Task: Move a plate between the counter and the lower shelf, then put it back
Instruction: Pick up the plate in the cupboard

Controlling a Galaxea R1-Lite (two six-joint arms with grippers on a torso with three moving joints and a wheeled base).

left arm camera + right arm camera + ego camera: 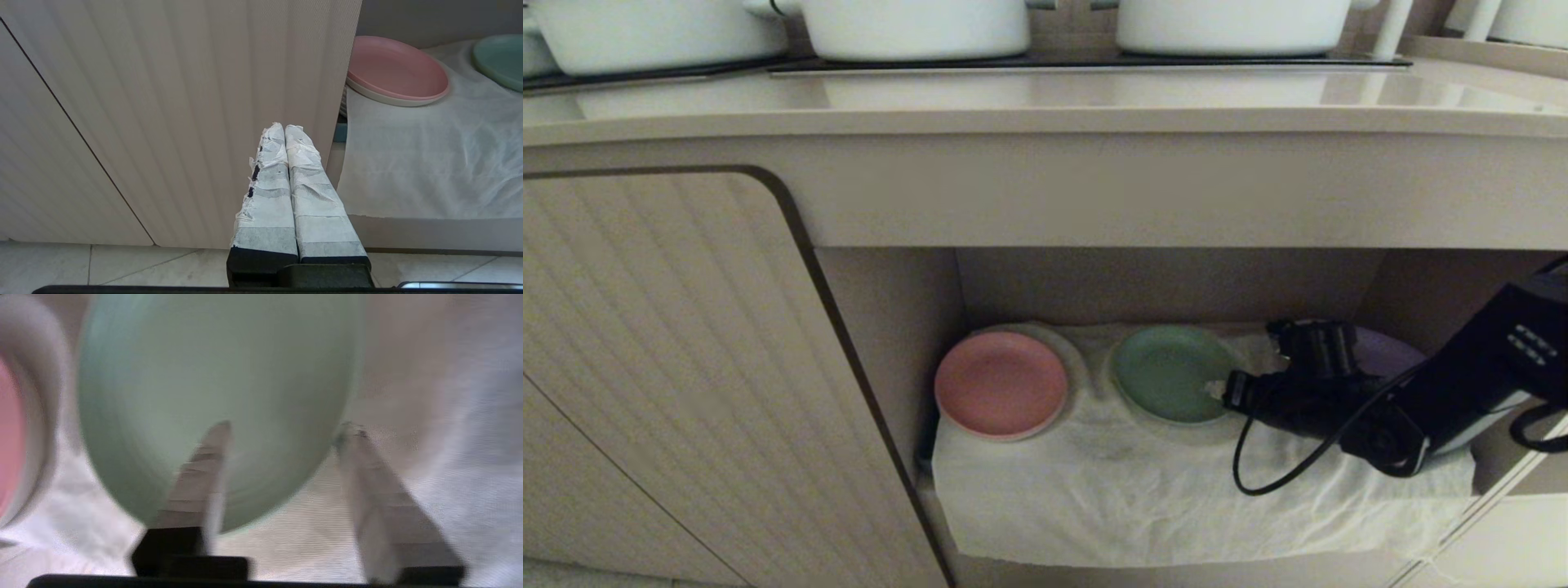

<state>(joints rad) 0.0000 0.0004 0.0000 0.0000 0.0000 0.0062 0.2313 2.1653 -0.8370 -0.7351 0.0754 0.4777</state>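
I have the right gripper (1232, 390) reaching into the lower shelf (1176, 490) from the right side, and the plate (1172, 372) lies directly ahead of its fingertips, flat on the white cloth (1143, 506). In the right wrist view the two fingers (200, 477) stand clearly apart with a gap between them: one sits over the plate's (212, 388) surface, the other just outside the rim over the cloth, so the near rim falls between them. The jaws are part-way open, and I cannot tell whether either pad is touching the rim; I would not call it a grip yet.

What matters for my next move is that straddle. The plate is round, so no axis to line up, but the rim has to stay between the pads as they close. To the far side of the plate from my tool is the pink plate (1001, 384), close by with only a fold of cloth between. Behind the gripper's body I glimpse a purple plate (1388, 353).

The left gripper (284, 130) is closed on nothing, off beside the cabinet door (163, 102), farther from the plate than the right one. The counter (1045, 106) runs overhead.
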